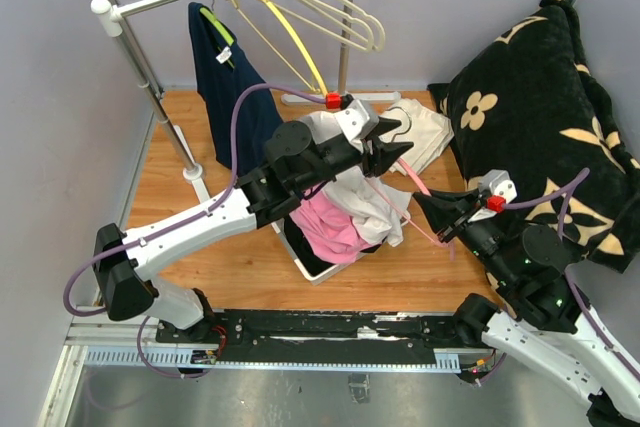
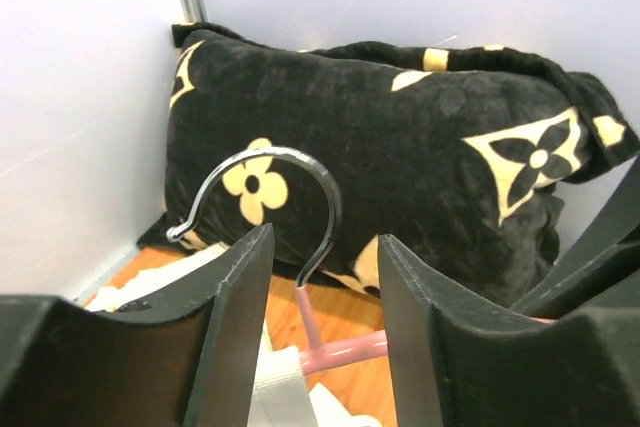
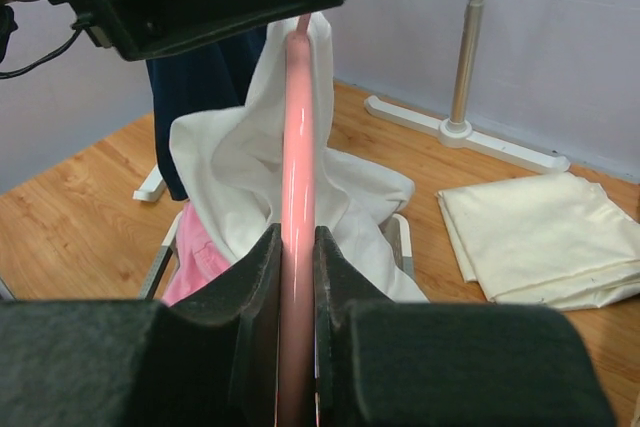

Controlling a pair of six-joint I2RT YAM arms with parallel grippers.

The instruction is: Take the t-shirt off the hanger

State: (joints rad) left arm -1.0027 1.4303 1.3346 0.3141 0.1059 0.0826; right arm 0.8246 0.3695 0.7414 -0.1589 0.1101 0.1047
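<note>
Jaws of the right gripper (image 3: 297, 247) closed tight on 1 arm of the pink hanger (image 3: 297, 97). Jaws of the left gripper (image 2: 325, 257) parted, with the hanger's metal hook (image 2: 270, 152) standing between them. Just ahead of the right jaws, the white t-shirt (image 3: 235, 167) drapes the hanger.

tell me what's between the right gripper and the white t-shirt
Only the pink hanger: the right gripper clamps its near end, and the white t-shirt drapes its far end. Clearest in the right wrist view.
</note>
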